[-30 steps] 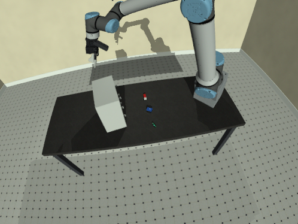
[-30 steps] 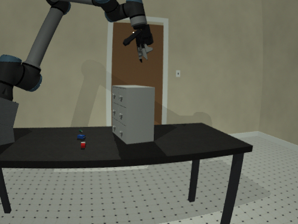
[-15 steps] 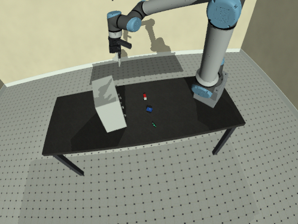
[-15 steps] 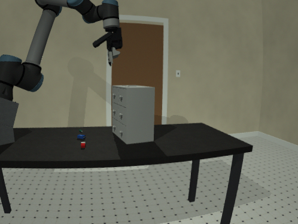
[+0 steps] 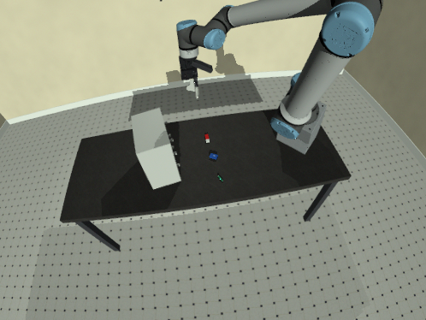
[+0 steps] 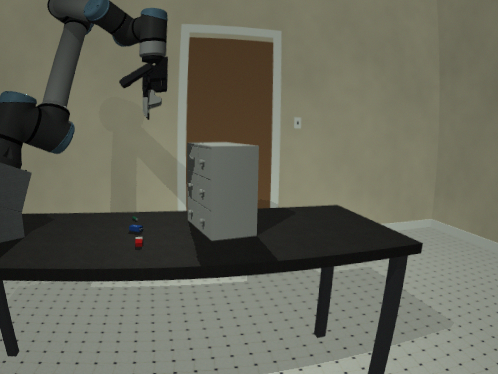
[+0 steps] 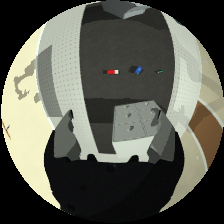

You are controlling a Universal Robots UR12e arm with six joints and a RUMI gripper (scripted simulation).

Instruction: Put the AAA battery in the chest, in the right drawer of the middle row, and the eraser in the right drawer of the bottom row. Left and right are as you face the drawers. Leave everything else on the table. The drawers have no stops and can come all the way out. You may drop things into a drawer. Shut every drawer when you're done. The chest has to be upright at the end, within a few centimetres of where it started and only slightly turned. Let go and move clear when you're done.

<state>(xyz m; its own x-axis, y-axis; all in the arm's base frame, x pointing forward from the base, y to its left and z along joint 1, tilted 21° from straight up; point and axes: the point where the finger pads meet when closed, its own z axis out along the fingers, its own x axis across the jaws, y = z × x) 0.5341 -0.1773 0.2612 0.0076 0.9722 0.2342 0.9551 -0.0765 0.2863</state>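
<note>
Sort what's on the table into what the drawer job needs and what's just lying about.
For the job:
- tall grey chest of drawers
- thin green stick, probably the AAA battery
- small red-and-white block, probably the eraser
- open, empty end effector, high above the table

Lying about:
- small blue block, too small to identify

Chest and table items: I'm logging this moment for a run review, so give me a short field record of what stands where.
chest: grey chest, upright on the black table, every visible drawer shut
small items: red-and-white piece, blue piece, green piece, in a row before the drawer fronts, apart from the chest
claw: claw open, empty, high above the table
task progress: nothing in any drawer yet
</note>
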